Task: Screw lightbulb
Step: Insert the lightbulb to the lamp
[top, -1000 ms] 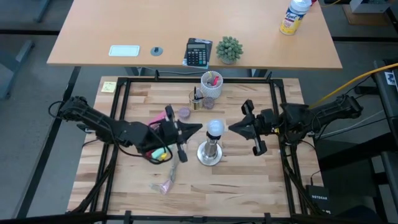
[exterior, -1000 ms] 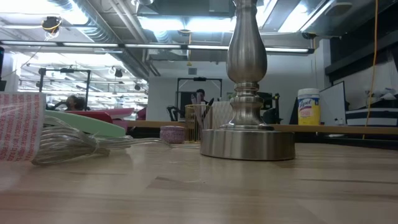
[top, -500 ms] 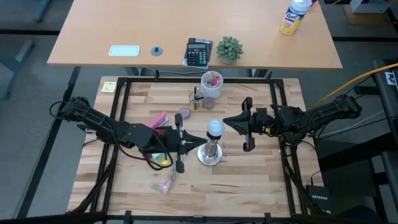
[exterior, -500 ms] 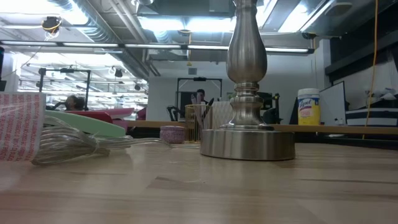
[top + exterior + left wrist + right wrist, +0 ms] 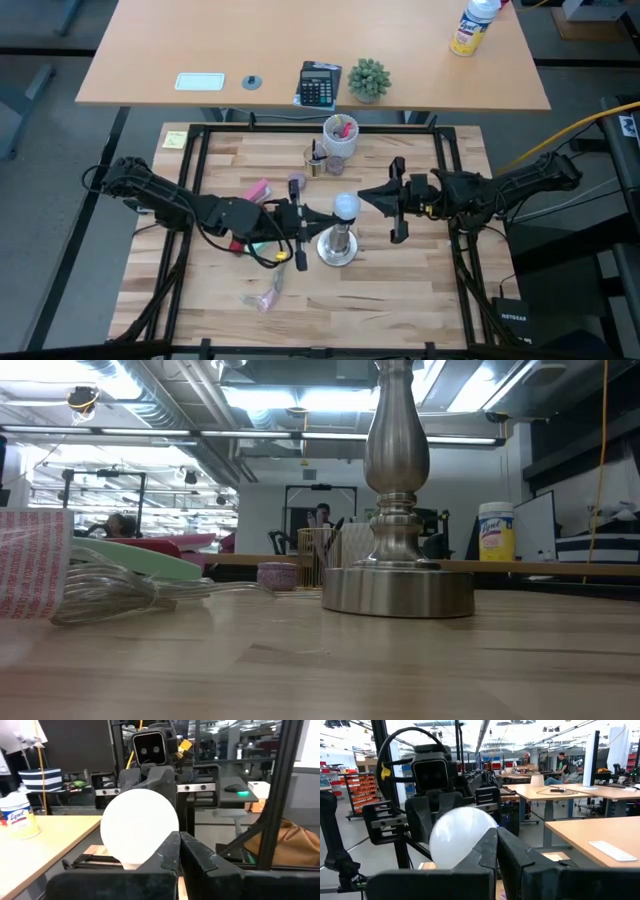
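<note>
On the wooden surface (image 5: 390, 285), the lightbulb (image 5: 346, 207) sat atop the metal stand (image 5: 338, 246). The left end effector (image 5: 326, 218) and right end effector (image 5: 364, 194) flanked it closely. Both were closed and empty.

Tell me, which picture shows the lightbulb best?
The left wrist view: the lightbulb looks big and round there. The right wrist view shows it partly hidden behind fingers. The high view shows it tiny, from above. The low view misses it.

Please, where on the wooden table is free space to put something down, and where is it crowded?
Bare wood lies at the table's near edge and right side. Crowded: around the lightbulb, flanked by the shut left gripper and right gripper.
</note>
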